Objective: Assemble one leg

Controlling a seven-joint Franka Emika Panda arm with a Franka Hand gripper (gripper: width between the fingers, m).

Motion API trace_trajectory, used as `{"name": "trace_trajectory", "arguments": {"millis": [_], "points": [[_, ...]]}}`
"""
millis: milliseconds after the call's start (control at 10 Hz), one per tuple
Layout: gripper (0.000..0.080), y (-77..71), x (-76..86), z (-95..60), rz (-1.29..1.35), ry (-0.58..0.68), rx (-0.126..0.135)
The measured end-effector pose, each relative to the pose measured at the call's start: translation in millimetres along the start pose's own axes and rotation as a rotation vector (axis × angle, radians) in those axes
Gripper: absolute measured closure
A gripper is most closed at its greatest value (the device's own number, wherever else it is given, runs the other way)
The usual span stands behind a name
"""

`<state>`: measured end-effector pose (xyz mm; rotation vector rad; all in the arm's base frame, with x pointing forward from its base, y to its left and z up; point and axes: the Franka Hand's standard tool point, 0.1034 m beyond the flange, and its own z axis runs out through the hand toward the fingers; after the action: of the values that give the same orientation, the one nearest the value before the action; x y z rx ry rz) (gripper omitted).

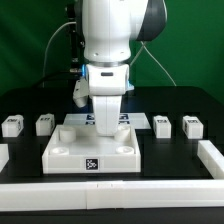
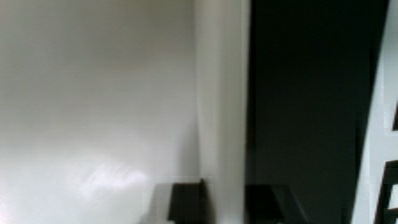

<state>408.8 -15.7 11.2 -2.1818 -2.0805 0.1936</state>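
Note:
The large white square tabletop [image 1: 60, 158] lies in the middle of the black table, with a marker tag on its front wall. My gripper [image 1: 106, 122] points straight down at the tabletop's far edge. In the wrist view the two dark fingers [image 2: 191, 202] stand on either side of the tabletop's thin white wall [image 2: 224, 100], and the gripper [image 2: 230, 188] looks shut on it. The small white legs lie apart from it: two at the exterior view's left [image 1: 44, 123] [image 1: 12, 125] and two at its right [image 1: 163, 124] [image 1: 191, 125].
The marker board [image 1: 140, 119] lies just behind the tabletop. A white frame runs along the table's front [image 1: 110, 196] and up the exterior view's right [image 1: 210, 153]. A green curtain hangs behind the arm. A white sliver [image 2: 388, 190] shows past the black table surface.

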Motion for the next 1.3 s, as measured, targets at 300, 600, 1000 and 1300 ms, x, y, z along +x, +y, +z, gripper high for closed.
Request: {"name": "trace_trajectory", "arguments": {"millis": [300, 600, 1000, 1300], "points": [[0.0721, 0.1, 0.0, 0.0, 0.0, 0.0, 0.0], [0.0721, 12.5, 12.9, -2.1, 0.001, 0.004, -0.011], [0.0723, 41.5, 51.5, -10.4, -0.004, 0.019, -0.042], [0.0723, 62.1, 76.8, -12.4, 0.006, 0.033, -0.051]]}}
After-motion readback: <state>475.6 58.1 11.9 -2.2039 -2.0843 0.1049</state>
